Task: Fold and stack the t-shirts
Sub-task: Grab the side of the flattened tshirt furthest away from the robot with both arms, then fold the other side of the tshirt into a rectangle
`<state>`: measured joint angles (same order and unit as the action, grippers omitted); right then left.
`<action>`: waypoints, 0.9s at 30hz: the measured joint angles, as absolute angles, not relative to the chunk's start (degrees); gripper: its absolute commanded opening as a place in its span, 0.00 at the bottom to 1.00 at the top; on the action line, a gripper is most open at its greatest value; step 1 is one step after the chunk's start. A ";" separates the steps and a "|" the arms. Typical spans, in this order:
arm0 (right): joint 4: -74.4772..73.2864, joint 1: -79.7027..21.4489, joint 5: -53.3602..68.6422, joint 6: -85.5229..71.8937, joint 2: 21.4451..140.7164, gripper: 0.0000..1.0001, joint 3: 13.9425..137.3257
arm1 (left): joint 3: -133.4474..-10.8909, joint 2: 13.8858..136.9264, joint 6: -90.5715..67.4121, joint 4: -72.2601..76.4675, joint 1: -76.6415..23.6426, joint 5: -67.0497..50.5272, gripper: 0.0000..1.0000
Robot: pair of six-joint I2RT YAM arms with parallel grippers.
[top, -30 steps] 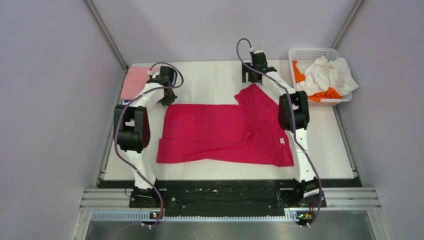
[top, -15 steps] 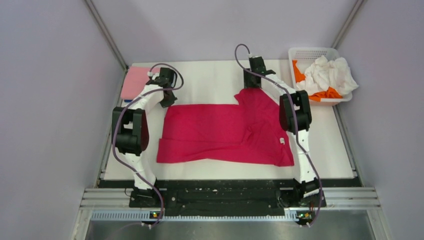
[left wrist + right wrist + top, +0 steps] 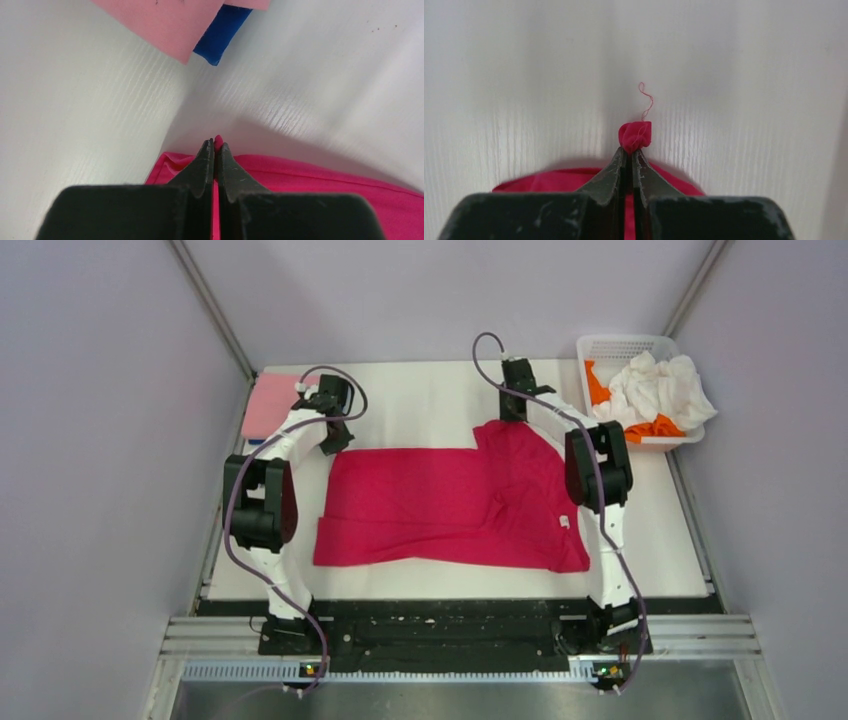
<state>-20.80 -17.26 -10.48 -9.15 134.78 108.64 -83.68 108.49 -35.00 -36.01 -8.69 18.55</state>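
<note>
Five t-shirts in total, one crimson-red t-shirt (image 3: pixel 450 505), one light pink t-shirt (image 3: pixel 268 405), one blue t-shirt (image 3: pixel 222 32), one white t-shirt (image 3: pixel 660 380), one orange t-shirt (image 3: pixel 597 385), one mesh basket (image 3: pixel 625 343), one table (image 3: pixel 420 390), two grippers, left gripper (image 3: pixel 214 145) and right gripper (image 3: pixel 629 150)

Matt crimson cloth t-shirt (image 3: pixel 450 505) on a smooth white wood-grain table (image 3: pixel 420 390); white plastic mesh basket (image 3: pixel 610 346)
</note>
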 measured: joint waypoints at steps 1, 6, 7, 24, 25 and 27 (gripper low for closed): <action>-20.43 -17.26 -10.48 -9.15 133.45 0.01 106.74 | -83.68 108.47 -34.98 -36.01 -8.71 18.52 0.00; -17.30 -17.41 -10.50 -9.23 122.21 0.00 94.00 | -82.19 106.85 -34.96 -35.97 -9.19 18.52 0.00; -16.21 -17.47 -10.46 -9.26 119.15 0.00 90.83 | -81.76 106.32 -34.96 -35.97 -9.37 18.55 0.00; -15.00 -23.55 -12.53 -12.88 79.37 0.01 59.24 | -65.98 88.84 -36.82 -34.94 -10.94 20.93 0.00; -15.66 -23.64 -12.84 -13.30 77.34 0.01 58.04 | -65.19 88.12 -36.97 -34.94 -10.94 20.99 0.00; -16.93 -23.88 -13.23 -13.85 74.00 0.01 56.23 | -63.29 86.37 -37.32 -34.81 -10.96 21.15 0.00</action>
